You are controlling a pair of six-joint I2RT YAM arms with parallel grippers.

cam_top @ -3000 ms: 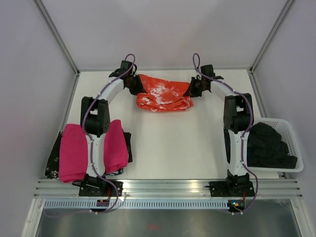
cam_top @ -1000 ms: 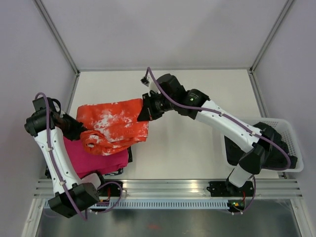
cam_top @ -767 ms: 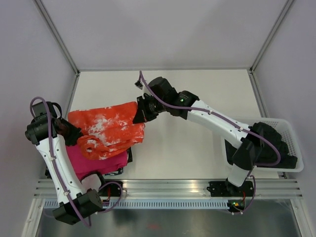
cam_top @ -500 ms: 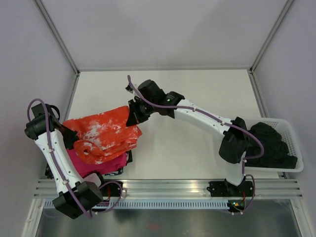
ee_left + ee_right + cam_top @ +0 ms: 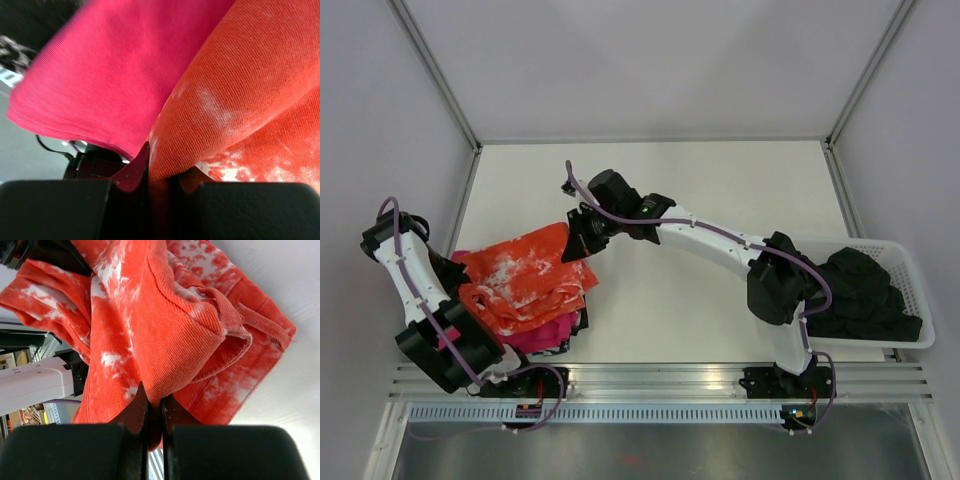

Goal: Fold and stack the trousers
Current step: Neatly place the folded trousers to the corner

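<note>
The fingers [image 5: 70,452] of the right gripper [image 5: 155,415] are pressed almost together on a thick fold of the trousers [image 5: 165,340], only a sliver of orange cloth showing between them; the fingers [image 5: 55,205] of the left gripper [image 5: 159,182] stand a little apart and pinch a rounded roll of the same cloth. The table [image 5: 720,280] is a smooth, matte, off-white slab, walled by pale panels on three sides. At its right edge sits a white plastic basket [image 5: 912,268] with latticed walls, heaped with crumpled black garments [image 5: 865,295]. The trousers [image 5: 525,280] are at the near left of the table, a folded, roughly rectangular bundle slung between the two grippers and lying over a magenta cloth [image 5: 542,336]; the right gripper [image 5: 575,245] holds the far right corner, the left gripper [image 5: 448,270] the left edge. Their fabric is a fine diagonal-ribbed weave, orange-red, mottled with white speckled blotches; from the right wrist several layers show, with a stitched seam and a curled, gaping hem. The magenta cloth [image 5: 100,75] is plain and soft, finely ribbed too, and touches the orange roll along its side. A thin edge of dark, pale-flecked fabric [image 5: 579,322] peeps out beneath it.
</note>
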